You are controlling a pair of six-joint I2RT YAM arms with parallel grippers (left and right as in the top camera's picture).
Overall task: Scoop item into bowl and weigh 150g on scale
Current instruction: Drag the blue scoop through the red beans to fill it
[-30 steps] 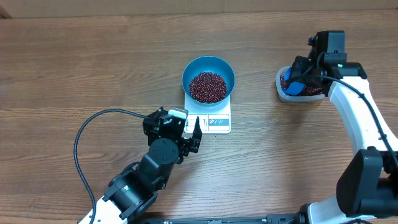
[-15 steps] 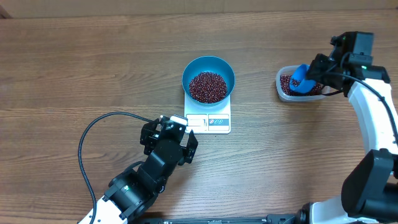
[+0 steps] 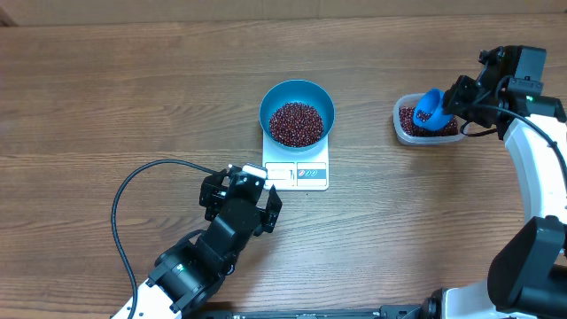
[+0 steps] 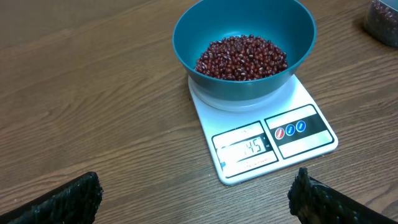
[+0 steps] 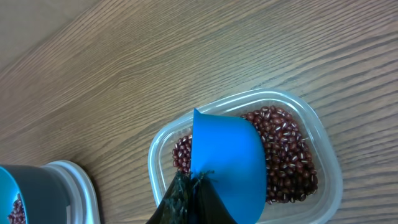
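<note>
Right gripper [image 3: 454, 96]: pressed together, pinching the handle of the small blue plastic scoop [image 3: 431, 108]. It hangs over the clear rectangular plastic tub [image 3: 400, 125], which sits well apart from the small white square kitchen scale [image 3: 306, 174], on the right-arm side.
- Scoop's long axis runs from the gripper down across the tub, front edge pointing toward the scale side. Only its smooth back shows in the right wrist view, so I cannot tell whether it carries a load.
- Dark red-brown beans [image 5: 287, 149] cover the tub floor beneath it.

Left gripper [image 3: 241, 193]: spread wide, holding nothing, just off the scale's front-left corner, over the bare wooden tabletop [image 3: 106, 89].

Task's things:
- The round, deep, bright blue bowl [image 3: 324, 96] rests on the back of the scale.
- A mound of the same beans [image 3: 296, 123] lies in it, well below the rim.
- The display window [image 4: 246, 149] appears to read 145, a little short of target by my reading.

Relation that matters: any top-up must travel sideways from the tub to the scale. The right arm holds the tool and is the one to carry it. The left arm is nearer the scale but empty.

Change from a second ago:
- The scoop was low in the tub among the beans. It is now lifted and shifted away from the scale, with the right arm swung outward.
- The left gripper was at the scale's front edge and has drawn back off it.
- Bowl and scale have not moved.
</note>
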